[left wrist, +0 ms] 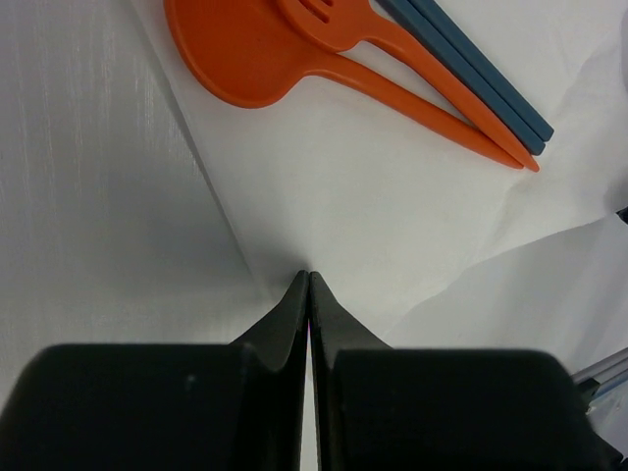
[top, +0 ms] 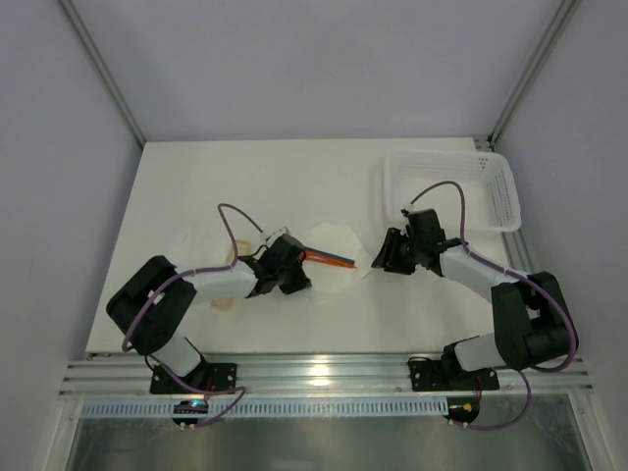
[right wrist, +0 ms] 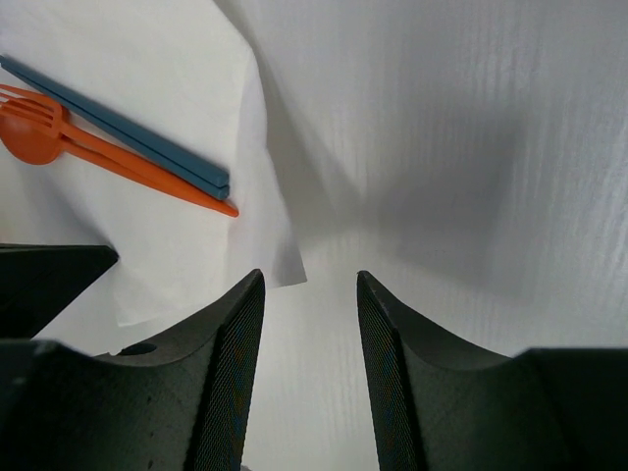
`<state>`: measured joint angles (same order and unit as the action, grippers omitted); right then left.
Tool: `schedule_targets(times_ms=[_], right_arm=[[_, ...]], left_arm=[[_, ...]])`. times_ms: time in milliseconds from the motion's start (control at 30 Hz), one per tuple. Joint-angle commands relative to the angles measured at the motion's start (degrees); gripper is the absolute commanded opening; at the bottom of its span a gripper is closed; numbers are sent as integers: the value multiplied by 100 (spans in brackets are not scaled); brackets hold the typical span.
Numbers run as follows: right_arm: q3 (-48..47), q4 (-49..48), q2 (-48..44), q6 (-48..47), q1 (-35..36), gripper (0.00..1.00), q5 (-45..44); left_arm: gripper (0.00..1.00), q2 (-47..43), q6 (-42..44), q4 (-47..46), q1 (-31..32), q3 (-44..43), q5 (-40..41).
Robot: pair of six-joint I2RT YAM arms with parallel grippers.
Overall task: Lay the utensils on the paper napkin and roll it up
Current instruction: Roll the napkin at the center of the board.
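Note:
The paper napkin [top: 339, 240] [left wrist: 392, 196] [right wrist: 147, 69] lies spread on the table between the arms. On it rest the utensils [top: 329, 258]: an orange spoon [left wrist: 245, 54], an orange fork [left wrist: 339, 20] and two blue sticks [left wrist: 481, 83] [right wrist: 128, 132], side by side with their handle ends together. My left gripper [top: 297, 281] [left wrist: 309, 277] is shut, its tips meeting on the napkin's near corner, where the paper's edge and a crease run into them. My right gripper [top: 378, 258] [right wrist: 309, 277] stands open at the napkin's opposite corner, with the paper's tip between its fingers.
A white perforated basket [top: 496, 186] stands at the back right, behind the right arm. A small beige piece [top: 224, 302] lies on the table under the left forearm. The table's near edge runs just in front of both bases.

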<state>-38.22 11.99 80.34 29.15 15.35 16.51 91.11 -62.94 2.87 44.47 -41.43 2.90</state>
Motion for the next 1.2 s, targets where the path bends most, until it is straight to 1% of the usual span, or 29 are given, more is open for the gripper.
schedule_targets(times_ms=[0,167,533,800,1167], right_arm=[[69,-320,-202,152,178,48,54],[113,-504,-167,267,222,48,98],[8,-830,219,381,363,47,353],[-230,-830,298,399,618,46,361],[-529,-830,562,513,890,46,309]], left_arm=[[0,-137,-43,407,123,91,220],[0,-173,-87,460,211,91,273],[0,-278,-140,442,282,153,299],[0,-269,-175,433,361,126,299],[0,-287,-175,442,387,118,299]])
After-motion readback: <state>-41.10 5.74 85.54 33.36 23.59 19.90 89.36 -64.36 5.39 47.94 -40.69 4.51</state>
